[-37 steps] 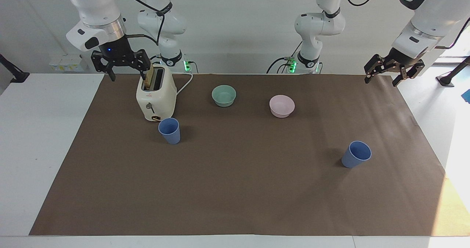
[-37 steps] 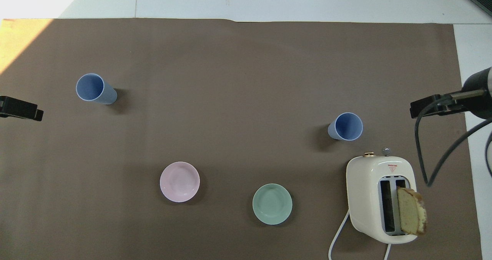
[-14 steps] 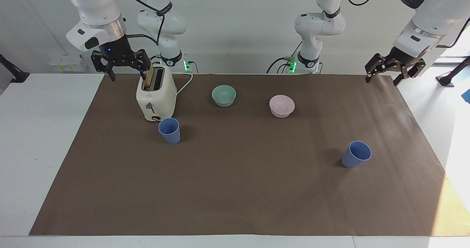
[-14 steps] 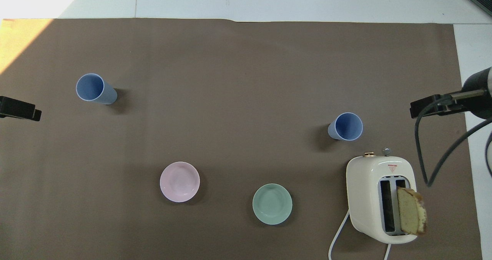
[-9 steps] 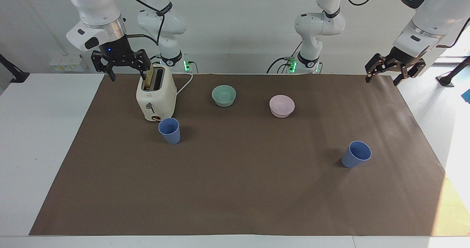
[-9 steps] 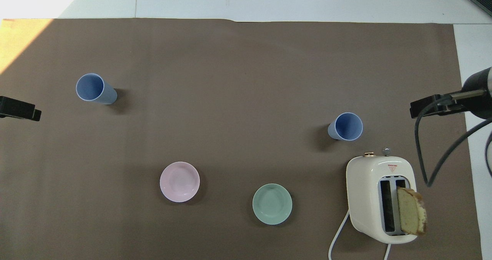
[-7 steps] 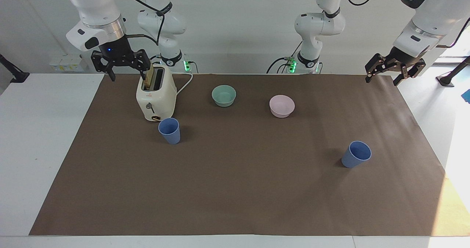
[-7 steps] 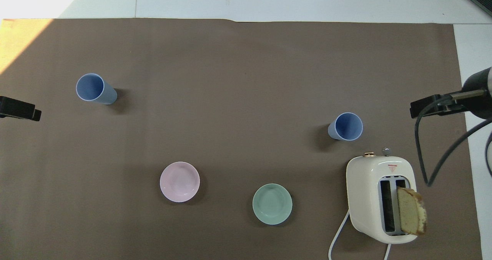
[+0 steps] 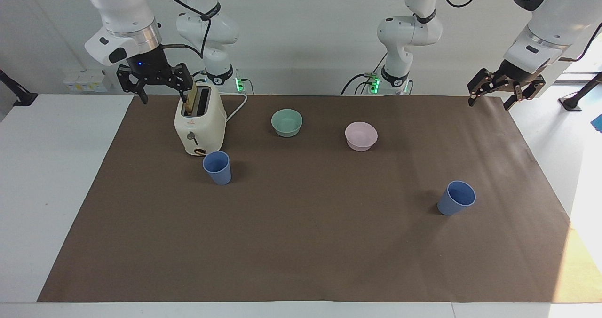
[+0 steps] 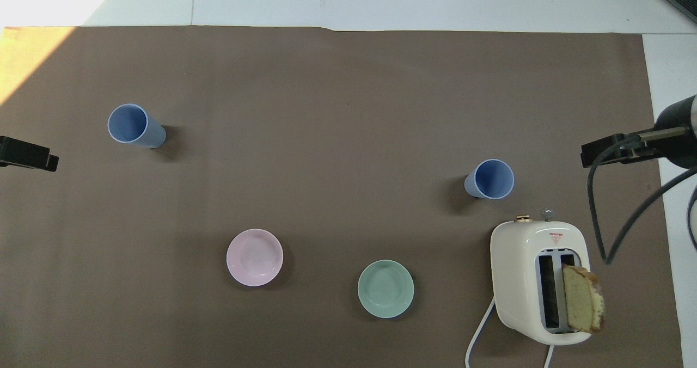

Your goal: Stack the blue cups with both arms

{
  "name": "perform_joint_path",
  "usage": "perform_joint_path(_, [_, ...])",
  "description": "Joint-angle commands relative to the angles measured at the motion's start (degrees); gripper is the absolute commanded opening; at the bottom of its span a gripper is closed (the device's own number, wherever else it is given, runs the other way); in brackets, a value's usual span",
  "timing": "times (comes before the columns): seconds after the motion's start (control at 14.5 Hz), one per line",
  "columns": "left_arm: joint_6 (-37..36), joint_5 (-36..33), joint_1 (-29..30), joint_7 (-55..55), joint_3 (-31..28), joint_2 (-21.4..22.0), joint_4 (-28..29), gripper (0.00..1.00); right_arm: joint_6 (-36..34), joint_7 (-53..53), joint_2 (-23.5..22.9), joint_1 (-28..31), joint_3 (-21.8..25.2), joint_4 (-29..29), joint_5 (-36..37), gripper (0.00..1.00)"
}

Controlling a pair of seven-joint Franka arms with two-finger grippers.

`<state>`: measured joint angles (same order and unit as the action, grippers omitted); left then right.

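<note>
Nothing is grasped yet; the reach is only beginning. Both cups stand upright on the counter: one [image 9: 217,167] just beside the toaster [image 9: 199,125], the other [image 9: 456,198] well apart from it, toward the left arm's end. The right gripper [image 9: 156,86] hangs off to the side of the toaster, the left gripper [image 9: 491,94] over the counter's corner, fingers spread wide on both. Next, I judge, each should descend onto its nearest cup.

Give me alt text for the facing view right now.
Two blue cups stand apart and unstacked on a brown mat: one in front of the toaster, one toward the left arm's end. The right gripper and left gripper hang open and empty above the mat's corners.
</note>
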<state>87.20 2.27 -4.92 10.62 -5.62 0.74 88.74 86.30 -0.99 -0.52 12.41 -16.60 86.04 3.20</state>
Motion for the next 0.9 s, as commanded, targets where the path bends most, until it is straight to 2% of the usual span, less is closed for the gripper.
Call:
perform_joint_path(0.0, [-0.4,0.2,0.1,0.1,-0.1,0.4,-0.1,1.00,0.9,-1.7,1.5,1.1,-0.2,1.8,-1.2,1.00])
perform_joint_path(0.48, [5.1,0.3,0.2,0.3,-0.1,0.1,0.6,1.00,0.9,-1.7,1.5,1.1,-0.2,1.8,-1.2,1.00])
perform_joint_path(0.83, [12.4,0.4,0.4,0.1,-0.1,-3.6,0.9,1.00,1.4,-1.9,1.4,1.0,-0.3,1.8,-1.2,1.00])
